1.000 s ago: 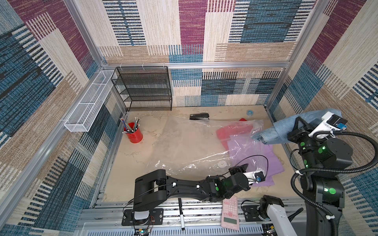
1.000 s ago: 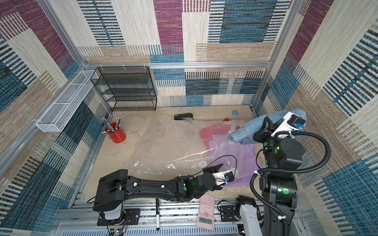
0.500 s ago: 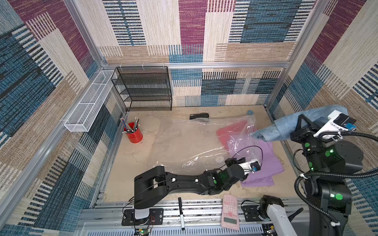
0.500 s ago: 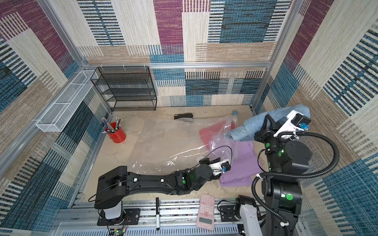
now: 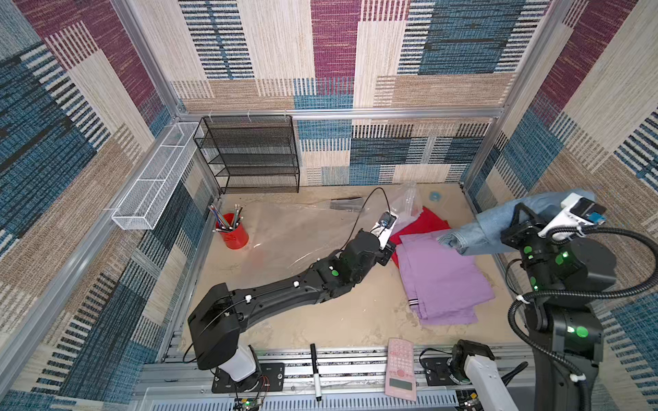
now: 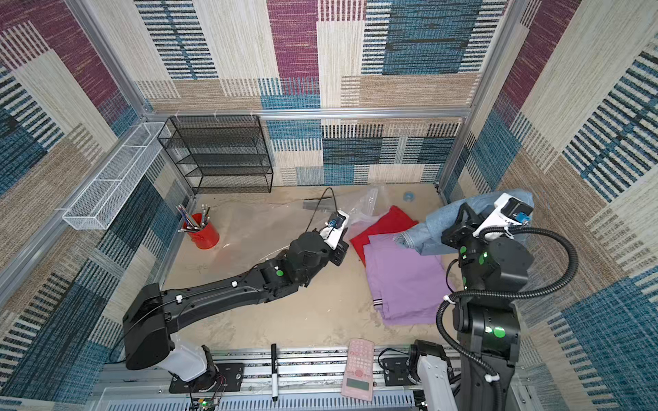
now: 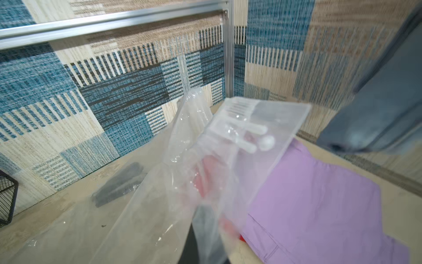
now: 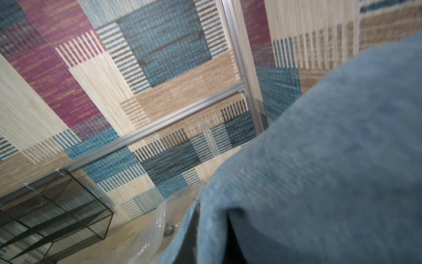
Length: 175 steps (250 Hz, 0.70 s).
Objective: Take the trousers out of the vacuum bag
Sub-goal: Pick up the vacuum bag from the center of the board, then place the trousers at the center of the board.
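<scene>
The clear vacuum bag (image 5: 302, 231) (image 6: 256, 227) lies spread over the middle of the table. My left gripper (image 5: 388, 249) (image 6: 340, 251) is shut on the bag's right edge and holds it raised (image 7: 205, 160). The red trousers (image 5: 423, 227) (image 6: 384, 227) lie beside that edge and show partly through the plastic (image 7: 210, 173). The lilac trousers (image 5: 441, 281) (image 6: 406, 277) (image 7: 319, 205) lie bare on the table at the right. My right gripper (image 5: 514, 227) (image 6: 459, 219) is shut on the denim trousers (image 5: 487, 227) (image 6: 438, 220) (image 8: 319, 160), held in the air over the right side; its fingertips are buried in the cloth.
A red pencil cup (image 5: 233, 233) stands at the left, with a black mesh shelf (image 5: 249, 156) and a white wire basket (image 5: 156, 178) behind it. A dark flat object (image 5: 343, 204) lies under the bag. A pink calculator (image 5: 400, 368) and a marker (image 5: 315, 370) rest on the front rail.
My left gripper shut on the bag's edge and pulled it up and away, uncovering the lilac trousers. My right arm still holds the denim trousers in the same place.
</scene>
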{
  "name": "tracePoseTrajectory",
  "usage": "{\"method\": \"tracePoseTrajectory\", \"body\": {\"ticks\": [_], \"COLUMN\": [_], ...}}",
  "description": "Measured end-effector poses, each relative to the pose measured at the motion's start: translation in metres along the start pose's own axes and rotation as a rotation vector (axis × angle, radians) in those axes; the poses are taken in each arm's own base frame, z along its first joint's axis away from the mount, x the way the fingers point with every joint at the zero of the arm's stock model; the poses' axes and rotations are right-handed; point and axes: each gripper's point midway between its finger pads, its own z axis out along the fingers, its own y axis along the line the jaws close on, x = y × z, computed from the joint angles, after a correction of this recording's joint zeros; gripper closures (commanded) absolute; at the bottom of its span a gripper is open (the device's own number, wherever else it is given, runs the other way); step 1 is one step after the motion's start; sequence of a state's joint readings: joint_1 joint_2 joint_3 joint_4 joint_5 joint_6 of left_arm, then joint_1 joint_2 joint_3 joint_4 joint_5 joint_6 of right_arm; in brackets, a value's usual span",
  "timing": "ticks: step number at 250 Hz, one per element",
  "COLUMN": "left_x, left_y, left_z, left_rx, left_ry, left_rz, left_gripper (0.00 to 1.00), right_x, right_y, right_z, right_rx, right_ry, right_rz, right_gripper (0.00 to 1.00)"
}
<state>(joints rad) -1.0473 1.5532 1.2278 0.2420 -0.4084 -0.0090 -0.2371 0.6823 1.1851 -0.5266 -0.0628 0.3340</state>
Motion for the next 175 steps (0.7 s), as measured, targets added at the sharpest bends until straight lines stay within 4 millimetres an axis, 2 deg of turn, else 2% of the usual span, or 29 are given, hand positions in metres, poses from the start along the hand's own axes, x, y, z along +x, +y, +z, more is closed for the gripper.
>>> {"method": "tracePoseTrajectory", "body": {"ticks": [26,52,82,99,123,156,175], "left_x": [-0.032,-0.055,-0.075,-0.086,-0.096,-0.097,-0.093], "left_y": [0.018,0.033,0.052,0.062,0.071,0.077,0.077], "left_z": [-0.018,-0.034,-0.048,-0.053,-0.059,-0.062,-0.061], "left_rx": [-0.012,-0.02,-0.071,-0.104,-0.127,-0.149,-0.15], "left_ry": [-0.067,-0.12,-0.169,-0.19,-0.215,-0.219,-0.206], "left_rz": [-0.082,-0.142,-0.183,-0.2,-0.215,-0.219,-0.217], "left_gripper": [1.0,1.0,1.0,1.0,1.0,1.0,1.0], "right_x": [0.035,0.068,0.091,0.095,0.091,0.077,0.079], "right_y": [-0.008,-0.012,-0.008,-0.004,0.005,0.015,0.018], "right_z": [0.025,0.047,0.073,0.086,0.101,0.116,0.121], "right_rx": [-0.011,-0.046,-0.109,-0.149,-0.209,-0.288,-0.329], "right_ry": [0.082,0.149,0.192,0.197,0.169,0.089,0.053], "right_rz": [0.03,0.069,0.111,0.132,0.147,0.127,0.116], "right_gripper": [1.0,1.0,1.0,1.0,1.0,1.0,1.0]}}
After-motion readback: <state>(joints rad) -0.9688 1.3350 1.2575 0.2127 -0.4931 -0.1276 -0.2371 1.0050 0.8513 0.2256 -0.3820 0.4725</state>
